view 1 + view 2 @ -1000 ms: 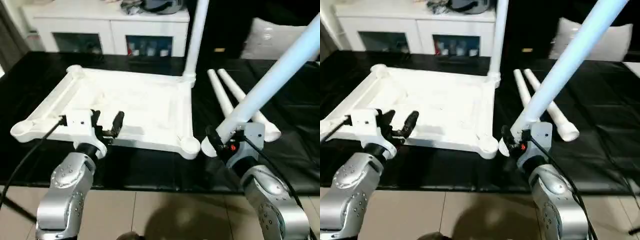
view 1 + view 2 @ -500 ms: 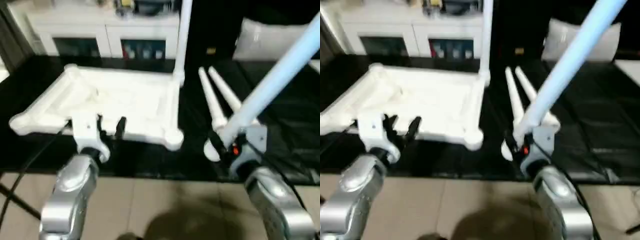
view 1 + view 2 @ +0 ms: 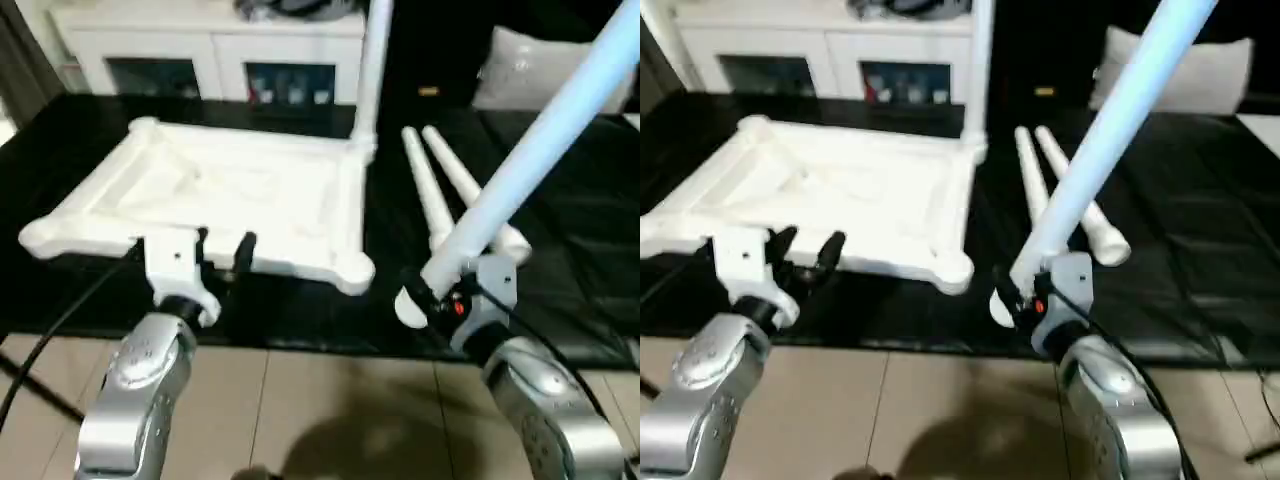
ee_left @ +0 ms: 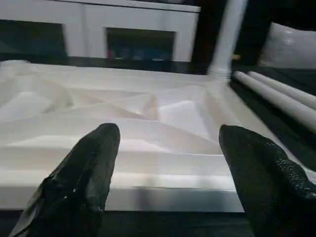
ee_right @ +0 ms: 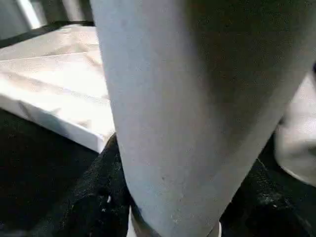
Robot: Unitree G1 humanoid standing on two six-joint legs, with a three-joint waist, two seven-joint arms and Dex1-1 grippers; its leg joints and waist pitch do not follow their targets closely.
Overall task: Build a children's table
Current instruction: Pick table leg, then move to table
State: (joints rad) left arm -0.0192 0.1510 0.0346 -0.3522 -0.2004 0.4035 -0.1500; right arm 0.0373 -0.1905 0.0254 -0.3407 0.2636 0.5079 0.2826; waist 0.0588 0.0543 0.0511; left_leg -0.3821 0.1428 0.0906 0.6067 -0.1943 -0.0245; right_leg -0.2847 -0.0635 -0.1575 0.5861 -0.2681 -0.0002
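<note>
I see the table top (image 3: pixel 230 195) lying upside down on the black work surface (image 3: pixel 560 250), its ribbed underside facing up and round sockets at the corners. 1 leg (image 3: pixel 372 70) already stands upright in the far corner socket on my right side of the top. 2 more legs (image 3: pixel 440 195) lie side by side on the black surface just to the right of the top, running away from me, apart from it.

My left gripper (image 3: pixel 222 252) sits at the near edge of the top, both black fingers (image 4: pixel 89 173) spread wide with nothing between them; from the left wrist camera the ribbed underside fills the gap between the fingers, and the near rim lies just ahead of the tips. I cannot tell whether the fingers touch the rim.

My right gripper (image 3: pixel 425 290) is clamped around the thick end of the 4th leg (image 3: pixel 545 140), which slants up and away to the right, out past the top of the head view. Its butt end hangs just off the near right corner socket (image 3: pixel 355 270), beside it rather than in it. In the right wrist view the leg's tube passes between the dark fingers (image 5: pixel 94 197), with the edge of the top off to one side.

A white cabinet (image 3: pixel 200 50) stands beyond the work surface
</note>
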